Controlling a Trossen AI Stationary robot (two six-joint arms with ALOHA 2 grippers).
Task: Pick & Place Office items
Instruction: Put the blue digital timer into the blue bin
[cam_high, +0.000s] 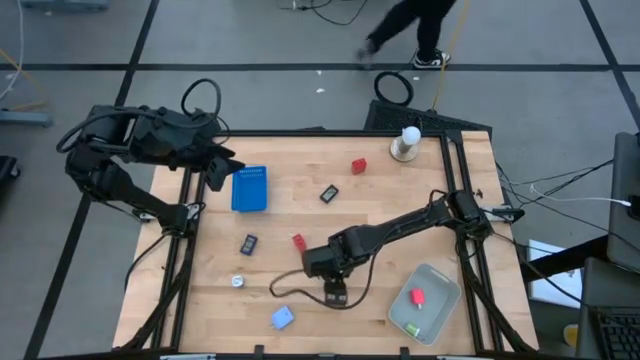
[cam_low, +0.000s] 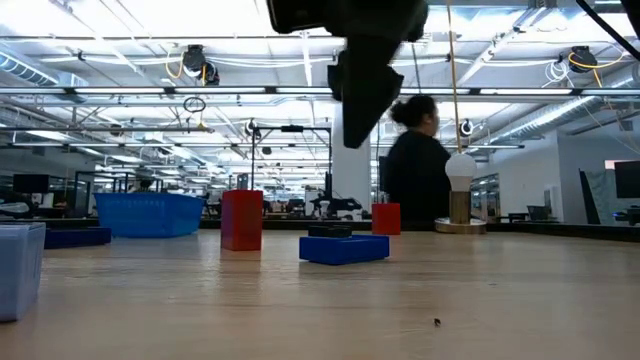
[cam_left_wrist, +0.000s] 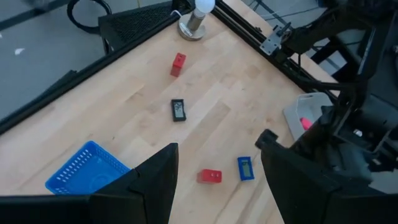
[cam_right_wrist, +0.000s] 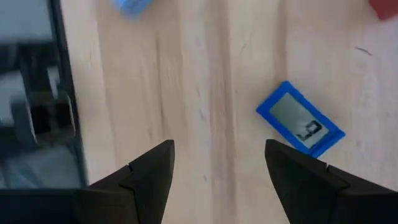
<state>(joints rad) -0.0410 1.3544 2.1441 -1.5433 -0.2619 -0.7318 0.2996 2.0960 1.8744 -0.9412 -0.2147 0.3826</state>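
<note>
Right gripper (cam_high: 336, 293) open, empty — above table (cam_high: 380, 200)

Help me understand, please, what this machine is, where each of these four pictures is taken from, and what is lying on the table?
It is a two-armed robot at a wooden table. One picture looks straight down, one looks level across the tabletop, and two come from cameras on the arms' wrists. The left gripper waits at the table's far left edge, open and empty. The right gripper hovers open over bare wood near the front, holding nothing. Scattered around are red blocks, small blue and black pieces, a blue basket, a white knob-topped stand and a translucent tray already holding a red and a green item.
</note>
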